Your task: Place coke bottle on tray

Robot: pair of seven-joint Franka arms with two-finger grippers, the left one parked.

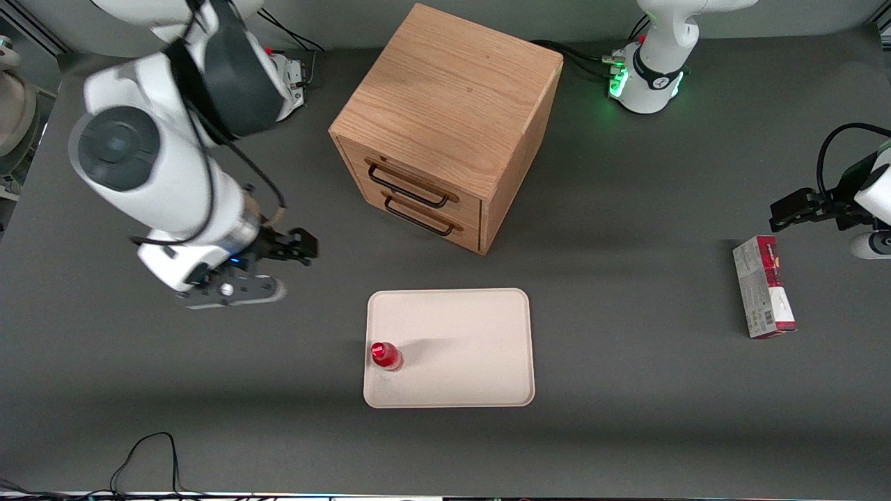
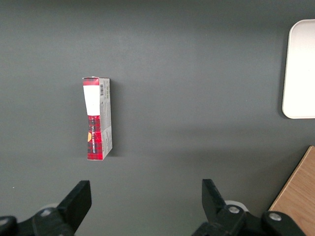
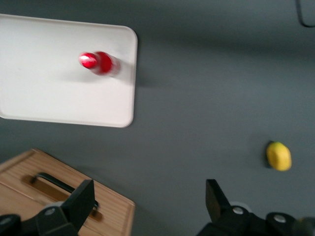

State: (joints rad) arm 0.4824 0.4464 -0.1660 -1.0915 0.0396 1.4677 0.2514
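Upright on the tray [image 1: 459, 327] stands the coke bottle [image 1: 385, 355], a small red bottle with a red cap, set close to the tray's edge on the working arm's side and toward the corner nearer the front camera. Nothing touches it. The tray is cream-white with rounded corners and a low rim, and it lies flat on the dark grey table [image 1: 626, 417], in front of the wooden drawer cabinet [image 1: 445, 125], nearer to the front camera than the cabinet is.

The gripper [image 1: 296, 268] hangs above bare table, well apart from the bottle, toward the working arm's end of the table and farther from the front camera than the bottle. Its fingers are spread wide and hold nothing (the right wrist view shows both dark fingertips [image 3: 81, 199] with open table between them). That same view takes in the bottle [image 3: 100, 62] on the tray [image 3: 49, 88], a corner of the cabinet [image 3: 59, 196] with one black drawer handle, and a small yellow lemon-like object [image 3: 279, 156] lying on the table away from the tray.

Toward the parked arm's end of the table lies a red-and-grey rectangular carton [image 1: 763, 286] on its side, also seen in the left wrist view [image 2: 98, 118].
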